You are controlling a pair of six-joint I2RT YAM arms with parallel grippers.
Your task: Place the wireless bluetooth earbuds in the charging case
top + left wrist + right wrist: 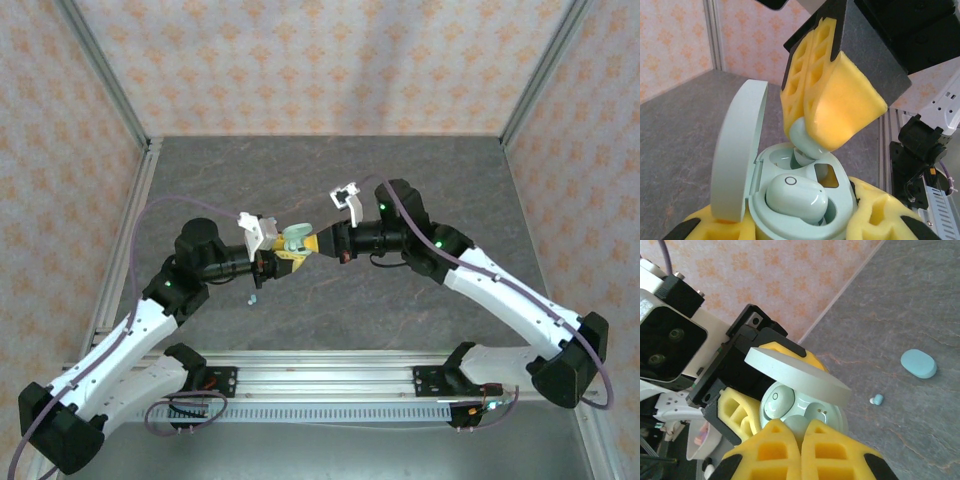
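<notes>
I have my left gripper (pixel 272 256) clenched on the base of the pale mint oval plastic charging case (pixel 790 227), held above mid-table with its round lid (pixel 735 160) swung up. One pale mint rounded plastic earbud (pixel 796 199) sits in a socket. My right gripper (pixel 799 440) is pinched tight on the second mint earbud (pixel 802 137), at the mouth of the other socket. I cannot tell if it is seated. On the grey stone-patterned table (pixel 430 180), left of and nearer than the grippers, lies a tiny light blue earbud (pixel 876 400), near a closed light blue oval case (pixel 918 363).
</notes>
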